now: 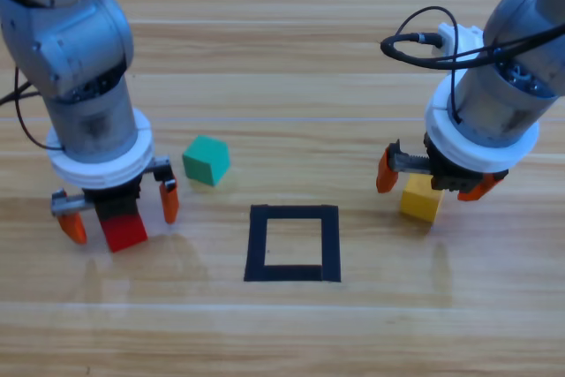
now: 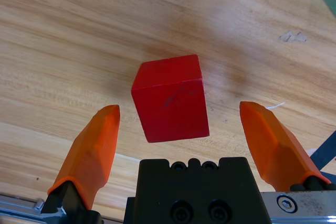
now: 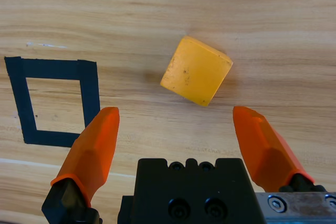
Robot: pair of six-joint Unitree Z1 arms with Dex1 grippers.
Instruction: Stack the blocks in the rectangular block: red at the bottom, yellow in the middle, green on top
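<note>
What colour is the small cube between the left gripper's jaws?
Bright red cube; clearest in the left wrist view.

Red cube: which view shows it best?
The left wrist view: the red cube fills the centre, two faces clear, between the open left gripper fingers. The high view shows the red cube partly covered by that gripper. The right wrist view doesn't show it.

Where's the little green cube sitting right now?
In the high view, the green cube lies on bare wood left of centre, just right of the left gripper and up-left of the black tape square.
</note>
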